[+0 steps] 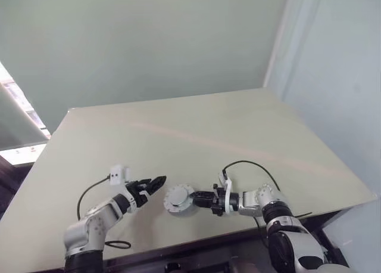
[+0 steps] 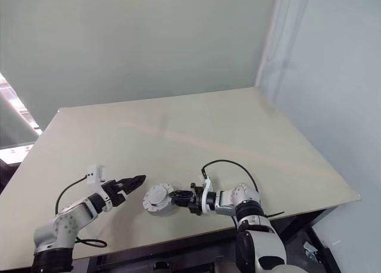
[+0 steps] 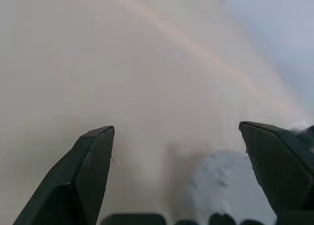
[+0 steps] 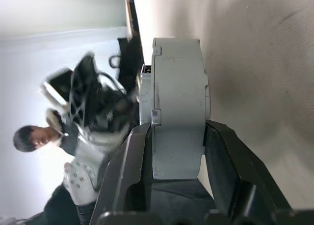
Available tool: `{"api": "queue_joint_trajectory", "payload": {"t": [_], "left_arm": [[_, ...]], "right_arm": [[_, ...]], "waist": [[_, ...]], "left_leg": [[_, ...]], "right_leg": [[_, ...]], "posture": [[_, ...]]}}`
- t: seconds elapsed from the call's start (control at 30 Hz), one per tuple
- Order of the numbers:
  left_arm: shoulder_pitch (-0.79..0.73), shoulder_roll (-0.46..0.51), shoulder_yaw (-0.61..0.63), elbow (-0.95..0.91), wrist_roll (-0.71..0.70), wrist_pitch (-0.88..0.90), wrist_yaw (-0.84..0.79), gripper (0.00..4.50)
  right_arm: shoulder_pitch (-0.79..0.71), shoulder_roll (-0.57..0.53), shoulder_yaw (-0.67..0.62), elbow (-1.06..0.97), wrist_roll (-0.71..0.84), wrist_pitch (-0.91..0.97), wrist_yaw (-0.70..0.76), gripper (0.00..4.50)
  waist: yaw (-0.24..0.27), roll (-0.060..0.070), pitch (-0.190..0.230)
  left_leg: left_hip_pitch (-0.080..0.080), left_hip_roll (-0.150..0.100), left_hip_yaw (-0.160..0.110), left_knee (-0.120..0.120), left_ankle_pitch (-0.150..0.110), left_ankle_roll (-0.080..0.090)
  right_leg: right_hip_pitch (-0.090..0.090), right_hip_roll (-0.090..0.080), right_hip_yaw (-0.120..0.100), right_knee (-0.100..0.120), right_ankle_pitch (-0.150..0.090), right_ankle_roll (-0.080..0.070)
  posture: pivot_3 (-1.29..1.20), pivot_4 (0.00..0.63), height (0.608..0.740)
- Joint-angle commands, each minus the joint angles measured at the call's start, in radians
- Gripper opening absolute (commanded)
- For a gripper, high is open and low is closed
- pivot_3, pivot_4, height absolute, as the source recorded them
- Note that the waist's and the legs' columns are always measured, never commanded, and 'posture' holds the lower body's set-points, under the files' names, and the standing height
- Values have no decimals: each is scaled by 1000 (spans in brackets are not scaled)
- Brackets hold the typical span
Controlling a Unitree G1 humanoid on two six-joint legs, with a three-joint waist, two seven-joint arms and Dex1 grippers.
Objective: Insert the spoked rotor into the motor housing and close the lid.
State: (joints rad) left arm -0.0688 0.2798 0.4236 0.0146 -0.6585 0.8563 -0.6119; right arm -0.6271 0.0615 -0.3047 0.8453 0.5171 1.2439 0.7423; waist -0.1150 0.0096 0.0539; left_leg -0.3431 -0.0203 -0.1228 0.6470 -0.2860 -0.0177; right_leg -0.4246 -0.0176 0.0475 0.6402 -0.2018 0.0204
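1. The right gripper (image 1: 201, 198) is clamping a round grey assembly (image 1: 178, 198) by its edge, holding it close over the table (image 1: 196, 136) near the front edge. In the right wrist view its two black fingers (image 4: 128, 171) are pressing on both flat faces of the thick grey body (image 4: 177, 107).
2. The left gripper (image 1: 153, 185) is hanging just beside that assembly, its jaws spread wide with nothing between them.
3. I can't see any copper windings or a separate spoked rotor, so I'm judging the lid is already sitting on the motor housing with the rotor inside.
4. The step in hand looks like the closing stage, with the left hand free.
5. Next, the lid probably needs checking for full seating, then the assembly needs setting down flat without tipping.
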Motion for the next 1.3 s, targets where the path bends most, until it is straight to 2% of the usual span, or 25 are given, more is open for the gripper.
{"api": "queue_joint_trajectory", "payload": {"t": [0.03, 0.2, 0.4, 0.7, 0.93, 1.3], "left_arm": [[7, -46, 102, -57, -201, 106, 42, 4460], [45, -101, 194, -50, -393, 187, 119, 4460], [88, -160, 251, -36, -553, 192, 221, 4460], [84, -268, 248, -32, -755, 114, 301, 4460], [87, -301, 177, -25, -817, 95, 335, 4460], [81, -307, 75, 16, -799, 65, 340, 4460]], "right_arm": [[-19, 18, -45, -60, 80, -5, 16, 1232], [-29, 35, -84, -98, 122, -10, -11, 1232], [-53, 57, -103, -163, 167, 3, -40, 1232], [-67, 100, -79, -255, 204, 25, -88, 1232], [-63, 108, -62, -283, 220, 34, -113, 1232], [-54, 105, -45, -292, 236, 42, -125, 1232]], "waist": [[6, -1, 0], [9, -1, 0], [9, -2, 0], [18, -3, 0], [19, -3, 0], [19, -3, 0]], "left_leg": [[0, 0, 0, 0, 0, 0], [0, 1, 0, 2, 0, 0], [0, 1, 0, 3, 0, 0], [0, 0, 0, 3, 0, 0], [-1, 0, 1, 4, 0, 0], [-1, 0, 1, 4, 0, 0]], "right_leg": [[0, 0, 0, 0, 0, 0], [0, 1, -1, 2, 0, 0], [1, 1, -1, 2, 0, 0], [1, 1, -1, 1, 0, 0], [1, 1, 0, 1, 0, 0], [1, 2, 0, 1, 0, 0]], "posture": [[0, 0, 740], [0, 0, 740], [0, 0, 740], [0, 0, 740], [0, 0, 740], [0, 0, 740]]}}
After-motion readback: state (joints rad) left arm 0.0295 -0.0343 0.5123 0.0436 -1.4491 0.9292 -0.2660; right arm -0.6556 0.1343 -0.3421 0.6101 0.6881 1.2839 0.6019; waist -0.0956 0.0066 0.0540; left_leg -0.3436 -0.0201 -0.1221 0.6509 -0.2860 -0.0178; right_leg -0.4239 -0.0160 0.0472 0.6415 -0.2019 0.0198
